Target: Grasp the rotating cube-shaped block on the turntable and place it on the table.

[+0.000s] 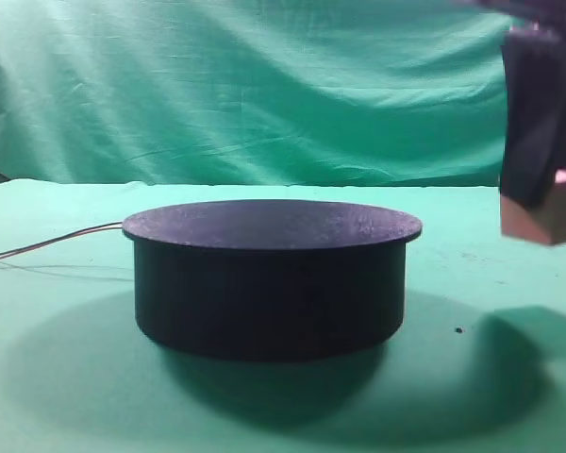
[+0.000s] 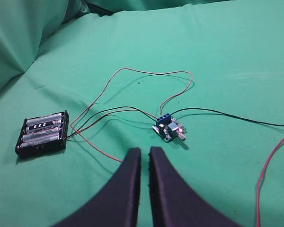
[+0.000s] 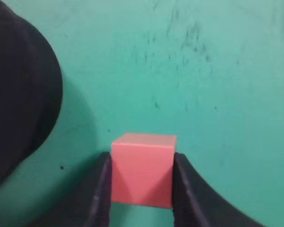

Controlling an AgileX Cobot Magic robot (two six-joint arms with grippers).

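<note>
Right gripper (image 3: 142, 189): I see both fingers pressed against the cube-shaped block (image 3: 143, 169), pinching it.
Block position: in the air right of the turntable (image 1: 269, 278), above the table (image 1: 57, 396).
Left gripper (image 2: 145, 156): fingers nearly together, nothing between them, above 1 battery pack (image 2: 41, 133) and 1 circuit board (image 2: 169, 128).
</note>
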